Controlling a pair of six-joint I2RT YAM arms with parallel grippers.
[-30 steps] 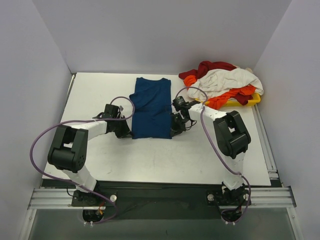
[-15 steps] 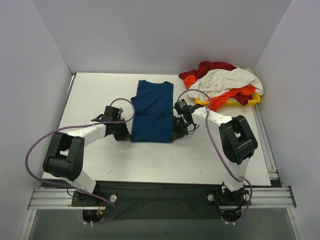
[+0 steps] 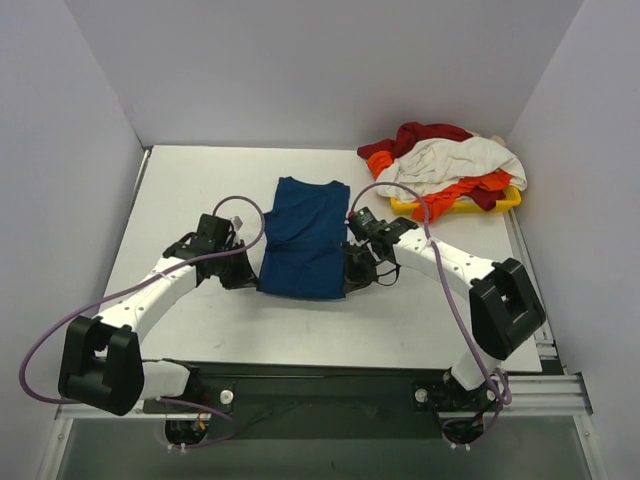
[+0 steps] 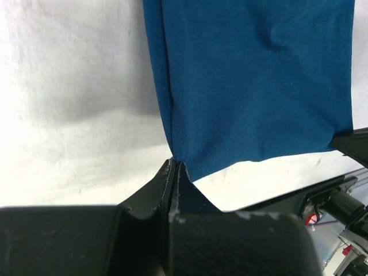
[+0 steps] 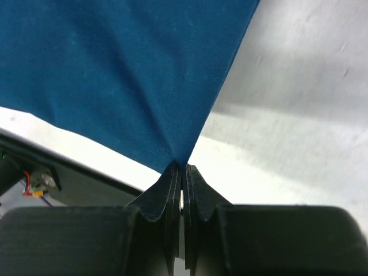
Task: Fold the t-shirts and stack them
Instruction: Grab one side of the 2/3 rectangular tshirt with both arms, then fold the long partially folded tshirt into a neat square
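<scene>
Blue t-shirt (image 3: 303, 235) sits mid-table in the overhead view, lying lengthwise from 12 to 6 o'clock, and both arms are on its near hem. The left arm is stretched long and low, elbow dropped back towards 7 o'clock, forearm running out towards 2 o'clock, and the left gripper (image 3: 250, 277) is at the near-left corner. The right arm mirrors it, elbow out at 4 o'clock, forearm reaching towards 10 o'clock, with the right gripper (image 3: 352, 276) at the near-right corner. Against a second ago, both elbows have swung out and down towards the near edge. The shirt has slid with them towards 6 o'clock, leaving more bare table (image 3: 200, 180) beyond its collar. At 1 o'clock the pile of t-shirts (image 3: 445, 160), red, white and orange, heaps over the yellow tray (image 3: 505, 200), just as before.

Left wrist view: fingers pressed together, pinching the blue cloth right at its corner, with the fabric hanging away towards 12 o'clock.

Right wrist view: same story, fingers clamped tight on a corner point of the blue cloth, which fans out towards 11 o'clock over the white surface.
</scene>
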